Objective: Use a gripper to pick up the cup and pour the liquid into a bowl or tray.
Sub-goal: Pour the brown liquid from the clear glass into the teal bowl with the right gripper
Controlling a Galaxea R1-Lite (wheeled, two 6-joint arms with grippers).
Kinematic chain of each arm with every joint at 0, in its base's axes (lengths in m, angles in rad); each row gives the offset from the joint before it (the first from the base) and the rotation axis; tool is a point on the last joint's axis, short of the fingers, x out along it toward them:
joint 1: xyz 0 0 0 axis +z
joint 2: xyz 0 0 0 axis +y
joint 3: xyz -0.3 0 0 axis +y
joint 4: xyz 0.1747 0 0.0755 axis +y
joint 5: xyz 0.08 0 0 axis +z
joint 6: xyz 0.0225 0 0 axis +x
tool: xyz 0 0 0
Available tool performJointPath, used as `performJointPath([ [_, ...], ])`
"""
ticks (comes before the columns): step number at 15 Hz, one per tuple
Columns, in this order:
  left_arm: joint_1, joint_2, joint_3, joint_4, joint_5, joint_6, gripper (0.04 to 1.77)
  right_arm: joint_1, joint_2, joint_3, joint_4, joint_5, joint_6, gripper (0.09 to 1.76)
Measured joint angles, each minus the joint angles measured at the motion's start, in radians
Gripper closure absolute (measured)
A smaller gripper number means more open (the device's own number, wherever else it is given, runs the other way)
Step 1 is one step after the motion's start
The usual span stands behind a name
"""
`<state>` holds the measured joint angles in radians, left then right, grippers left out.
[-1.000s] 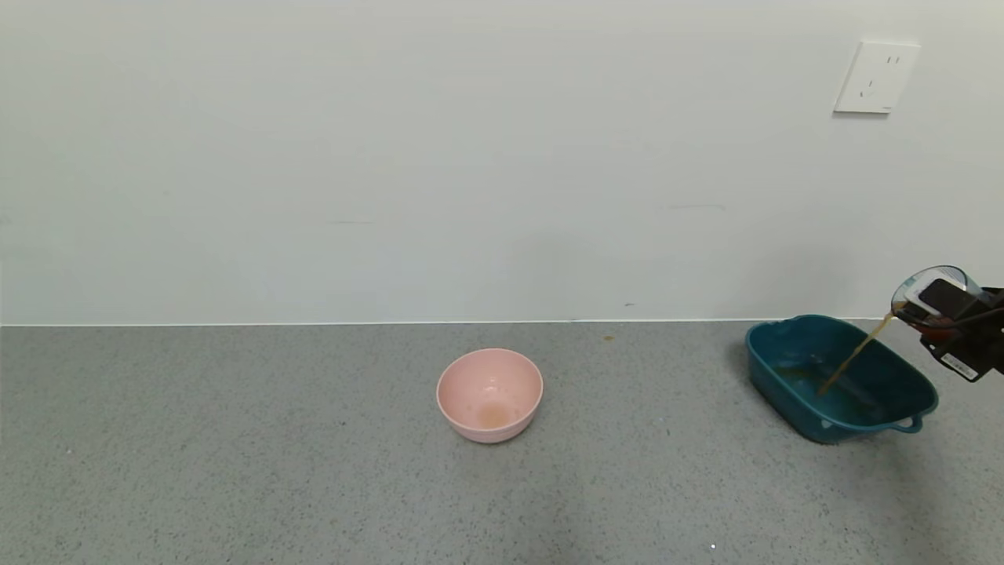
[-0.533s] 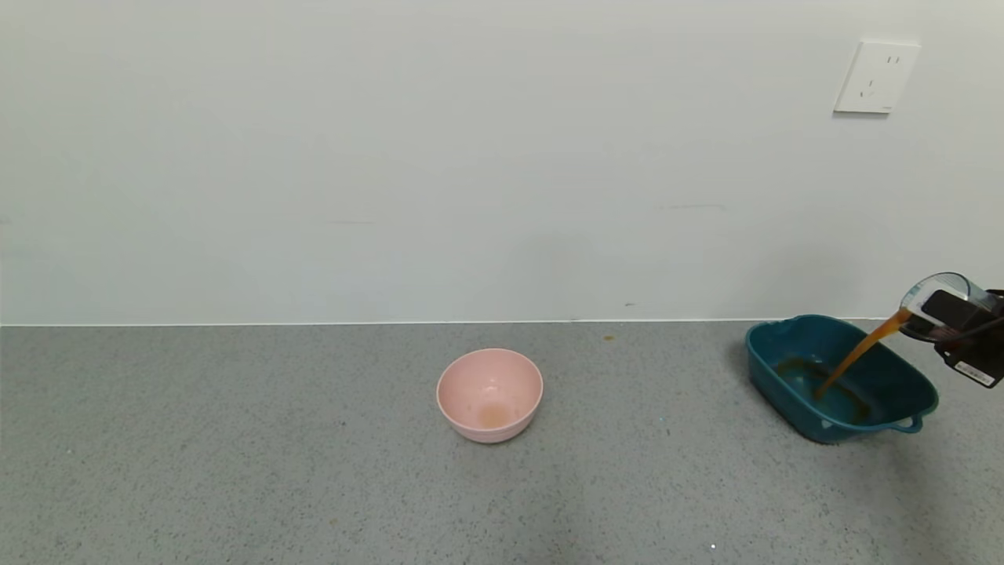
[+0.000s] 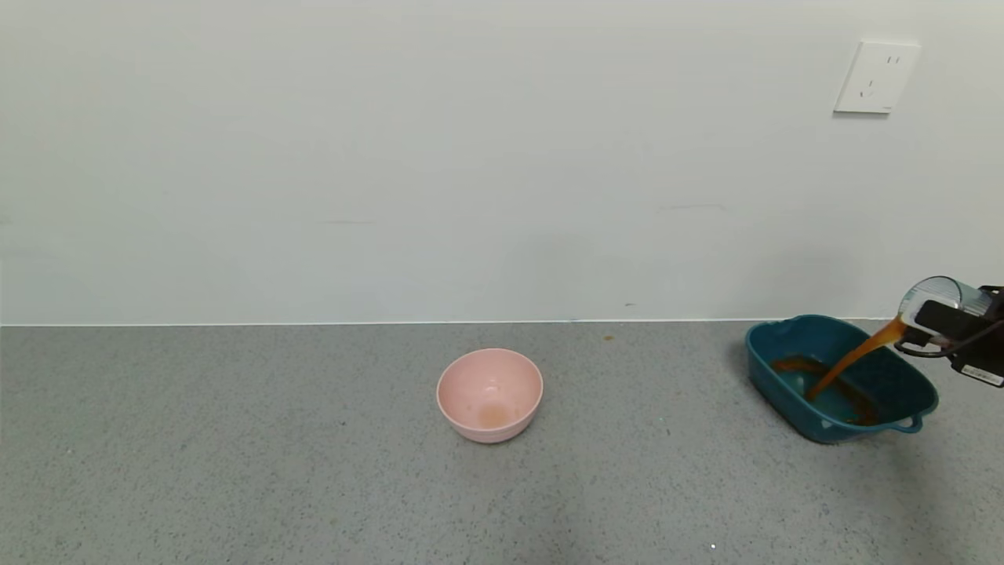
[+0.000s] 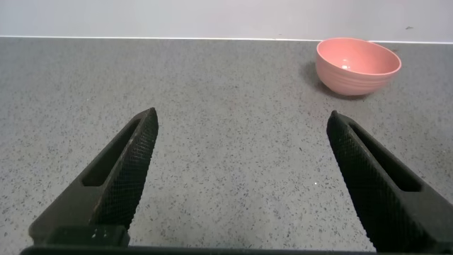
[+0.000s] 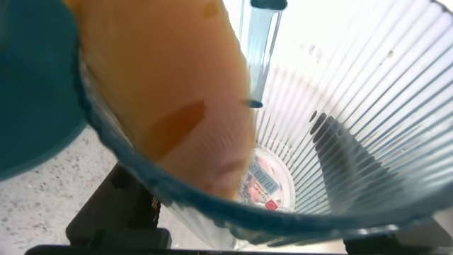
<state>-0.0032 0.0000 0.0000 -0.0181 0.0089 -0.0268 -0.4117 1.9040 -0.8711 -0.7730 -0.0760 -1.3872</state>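
My right gripper (image 3: 945, 322) is shut on the see-through ribbed cup (image 3: 933, 297) at the far right. It holds the cup tipped toward the left over the dark teal tub (image 3: 922, 408). An orange-brown stream of liquid (image 3: 851, 359) falls from the rim into the tub, and a pool (image 3: 792, 365) lies on its floor. In the right wrist view the cup (image 5: 354, 120) fills the frame, with liquid (image 5: 163, 92) running along its lower wall and a piece of the tub (image 5: 32, 85) beyond. My left gripper (image 4: 241, 127) is open and empty above the counter.
A round pink bowl (image 3: 489, 395) stands mid-counter with a little orange-brown residue inside; it also shows in the left wrist view (image 4: 357, 65). A white wall with a socket (image 3: 875, 77) runs behind the grey speckled counter (image 3: 235, 455).
The cup has tipped further. The stream has thickened and the pool in the tub has grown. The left arm has not moved.
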Motion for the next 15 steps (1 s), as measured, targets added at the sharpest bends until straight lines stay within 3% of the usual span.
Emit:
performJointPath([
  [15,0.0,0.0,0.0,0.0,0.0,0.0,0.09,0.027,-0.001,-0.02,-0.013,-0.074,-0.285,0.48],
])
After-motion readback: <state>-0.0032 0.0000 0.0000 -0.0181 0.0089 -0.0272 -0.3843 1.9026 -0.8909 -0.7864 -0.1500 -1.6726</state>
